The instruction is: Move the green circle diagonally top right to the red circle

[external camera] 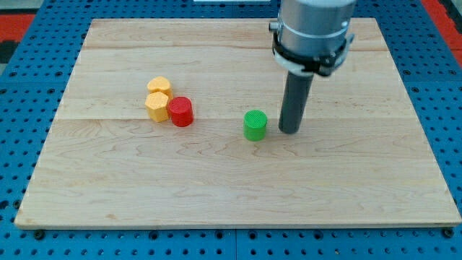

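A green circle stands near the middle of the wooden board. A red circle stands to its left, slightly higher in the view. My tip rests on the board just right of the green circle, with a narrow gap between them. The dark rod rises from the tip to the grey arm at the view's top.
A yellow heart block and a yellow hexagon block sit stacked along the view's vertical, touching the red circle's left side. The board lies on a blue perforated surface, with red areas at the top corners.
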`<move>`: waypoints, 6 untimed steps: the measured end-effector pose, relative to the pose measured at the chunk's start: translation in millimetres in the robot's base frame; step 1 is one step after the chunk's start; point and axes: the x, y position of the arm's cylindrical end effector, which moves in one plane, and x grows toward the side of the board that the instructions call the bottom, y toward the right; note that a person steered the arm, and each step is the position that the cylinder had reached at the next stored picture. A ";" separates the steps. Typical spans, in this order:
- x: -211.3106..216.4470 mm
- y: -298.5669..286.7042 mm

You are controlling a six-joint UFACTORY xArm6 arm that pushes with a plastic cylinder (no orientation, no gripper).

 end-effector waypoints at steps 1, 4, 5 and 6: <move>10.2 -4.6; -5.5 -58.9; -47.9 -55.8; -56.8 -64.7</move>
